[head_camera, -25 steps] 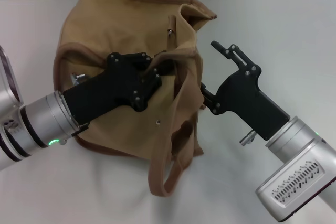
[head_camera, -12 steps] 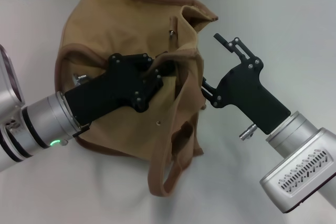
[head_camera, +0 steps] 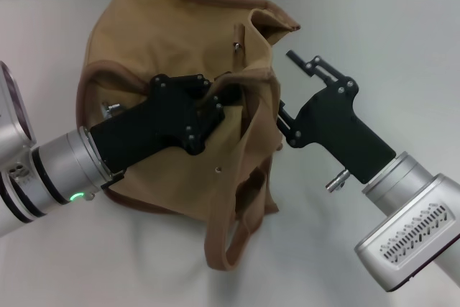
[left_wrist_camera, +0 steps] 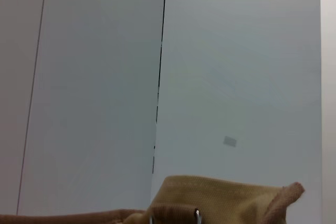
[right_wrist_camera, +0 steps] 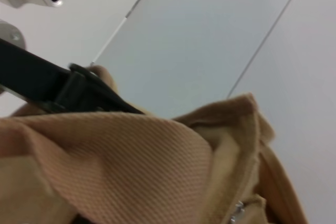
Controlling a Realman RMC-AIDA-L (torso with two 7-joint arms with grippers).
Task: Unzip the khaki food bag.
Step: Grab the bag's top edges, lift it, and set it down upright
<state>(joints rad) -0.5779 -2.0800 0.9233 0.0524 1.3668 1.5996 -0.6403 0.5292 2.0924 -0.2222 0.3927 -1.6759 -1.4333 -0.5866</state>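
- The khaki food bag [head_camera: 180, 62] lies slumped on the white table [head_camera: 402, 41], left of centre, stretching from the far edge toward the near side.
- The left gripper [head_camera: 224, 93] reaches in from the near left across the bag's middle; its fingers are pinched shut on a fold of the bag's canvas near the top opening.
- The right gripper [head_camera: 295, 88] sits just right of the bag, jaws spread wide, one finger [head_camera: 310, 64] raised clear, the other against the bag's right edge.
- Compared with a second ago, the right gripper has edged a little farther and leftward; the left grip is unchanged.
- The bag's long axis runs far to near, its strap loop [head_camera: 231, 239] trailing toward the near side and the metal zip pull [head_camera: 236, 46] near the far end.
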